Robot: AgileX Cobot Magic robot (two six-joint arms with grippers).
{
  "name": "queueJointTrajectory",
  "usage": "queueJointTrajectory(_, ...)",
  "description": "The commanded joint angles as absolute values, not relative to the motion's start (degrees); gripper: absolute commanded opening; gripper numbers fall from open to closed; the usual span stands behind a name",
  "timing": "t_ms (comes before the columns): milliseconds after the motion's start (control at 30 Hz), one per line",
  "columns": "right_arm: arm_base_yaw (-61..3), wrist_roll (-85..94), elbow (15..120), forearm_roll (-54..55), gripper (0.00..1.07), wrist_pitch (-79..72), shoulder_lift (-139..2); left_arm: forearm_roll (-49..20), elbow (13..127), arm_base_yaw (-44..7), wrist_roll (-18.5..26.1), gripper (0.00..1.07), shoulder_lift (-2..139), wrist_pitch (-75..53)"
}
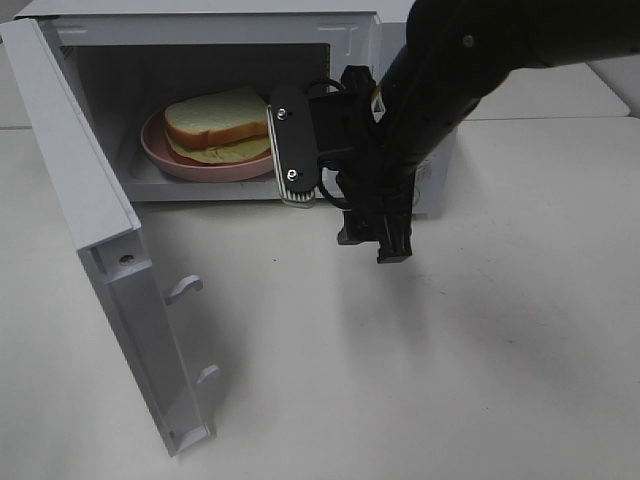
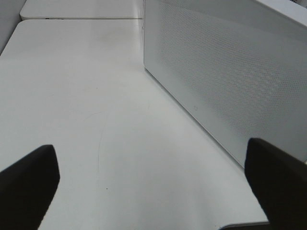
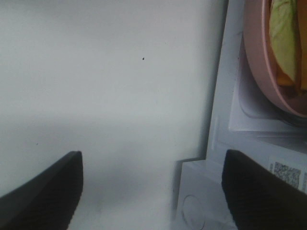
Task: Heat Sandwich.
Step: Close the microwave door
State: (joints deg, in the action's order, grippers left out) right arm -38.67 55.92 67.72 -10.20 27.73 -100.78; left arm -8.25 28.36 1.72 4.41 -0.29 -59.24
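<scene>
The right hand (image 1: 335, 200), spread wide and empty, hangs at the microwave's (image 1: 345, 35) mouth, centre top of the high view. The left hand (image 2: 151, 191), also spread on nothing, sits over the worktop (image 2: 72, 96) beside the oven's outer wall. The sandwich (image 1: 215, 120) lies on the plate (image 1: 160, 150) inside the cavity, upper left, just left of the right hand. Loading looks done. The door (image 1: 100, 230) stands open, so closing and starting remain.
</scene>
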Motion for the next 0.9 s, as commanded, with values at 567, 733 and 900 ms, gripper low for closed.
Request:
queueJointTrajectory(567, -38.8, 36.9, 53.5, -10.0, 0.76, 29.8, -84.4, -8.0, 28.2, 1.8, 4.2, 1.03, -1.4, -59.4)
queueJointTrajectory(733, -38.8, 29.3, 50.8, -9.7, 0.76, 33.5, -80.0, -8.0, 28.2, 1.8, 4.2, 1.03, -1.4, -59.4)
queueJointTrajectory(900, -38.8, 19.7, 50.1, -9.7, 0.76, 40.2, -76.1, -8.0, 28.2, 1.8, 4.2, 1.03, -1.4, -59.4)
